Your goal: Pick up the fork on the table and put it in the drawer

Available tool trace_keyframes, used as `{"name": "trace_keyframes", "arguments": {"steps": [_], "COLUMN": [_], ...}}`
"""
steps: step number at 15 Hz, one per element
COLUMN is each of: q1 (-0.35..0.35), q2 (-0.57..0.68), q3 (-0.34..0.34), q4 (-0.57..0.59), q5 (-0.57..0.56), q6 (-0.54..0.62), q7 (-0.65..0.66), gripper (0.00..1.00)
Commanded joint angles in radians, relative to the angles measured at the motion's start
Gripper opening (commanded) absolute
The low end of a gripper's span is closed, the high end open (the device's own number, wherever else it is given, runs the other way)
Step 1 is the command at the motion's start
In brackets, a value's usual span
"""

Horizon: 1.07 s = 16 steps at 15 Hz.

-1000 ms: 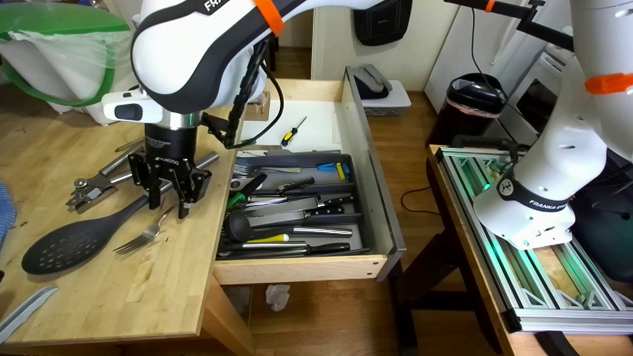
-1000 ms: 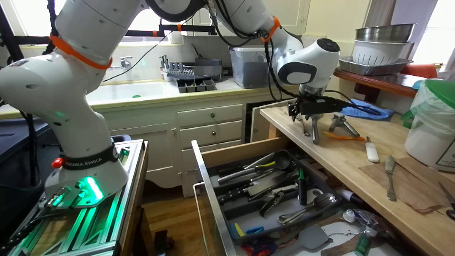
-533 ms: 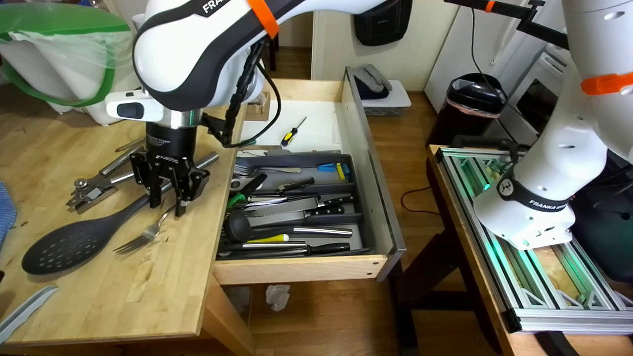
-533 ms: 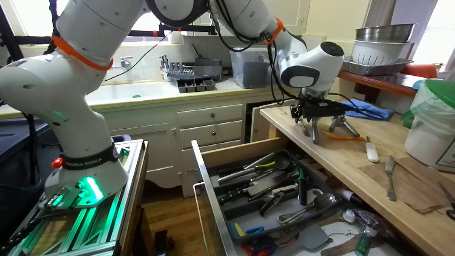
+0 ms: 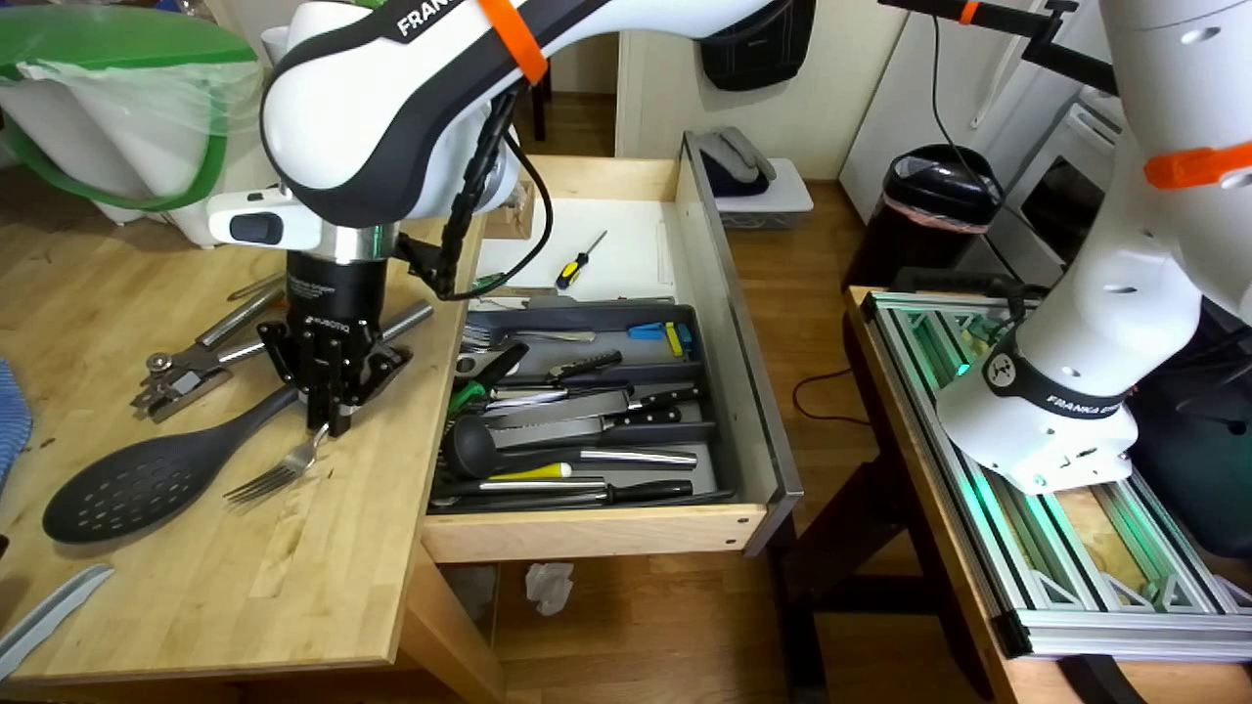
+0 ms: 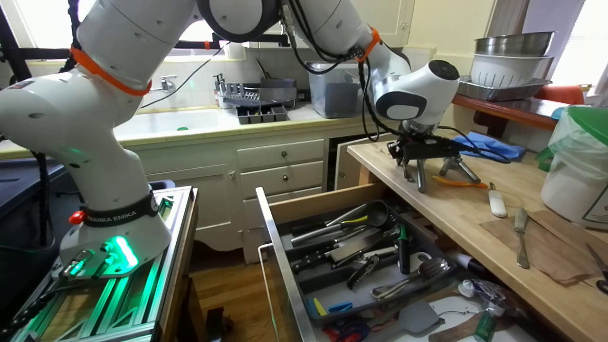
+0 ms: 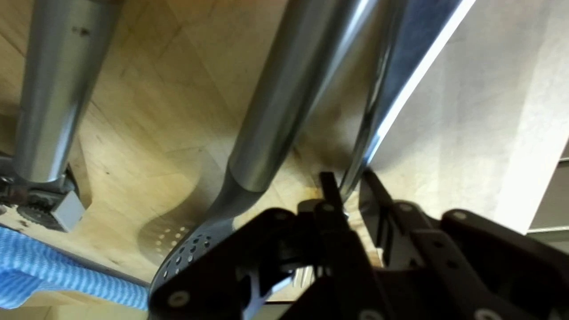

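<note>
The silvery fork [image 5: 298, 458] lies on the light-wood table [image 5: 293, 587], tines toward the front, left of the table edge in this exterior view. My gripper [image 5: 329, 426] points down at its handle. In the wrist view the fork handle [image 7: 393, 84] runs between my two fingertips [image 7: 347, 178], which are close around it; a narrow gap shows beyond the handle. The tines are mostly hidden behind the fingers there. In an exterior view my gripper [image 6: 403, 164] is low over the far end of the table. The drawer [image 5: 597, 534] is pulled open beside the table.
A black slotted spoon [image 5: 127, 489] lies close beside the fork, its metal handle [image 7: 275, 111] beside my fingers. A silver hand tool [image 5: 191, 372] lies behind it. A dark divider tray [image 5: 696, 337] in the drawer holds knives, a ladle and other utensils. A white-handled knife [image 5: 59, 606] lies nearer.
My gripper's fingers were apart half a second ago and have come together around the fork handle. The arm has shifted slightly lower. The fork has not visibly moved.
</note>
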Motion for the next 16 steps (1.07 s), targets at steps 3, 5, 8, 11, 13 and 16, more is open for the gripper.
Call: {"name": "trace_keyframes", "arguments": {"steps": [3,5,8,11,13,16], "q1": [-0.019,-0.016,-0.026,-0.020,-0.034,-0.057], "q2": [0.016,-0.023,-0.116,-0.218,-0.292,-0.408], "q3": [0.026,0.026,0.034,-0.001,-0.017,-0.048], "q4": [0.028,0.009,-0.043,-0.104,-0.166,-0.294], "q5": [0.004,0.008,0.036,0.049,0.079,0.146], "q6": [-0.037,-0.047,-0.083,-0.120,-0.124,-0.102], "q7": [-0.005,0.020,0.073,0.182,0.233,0.254], "gripper": [0.02,0.02,0.02,0.02,0.02,0.02]}}
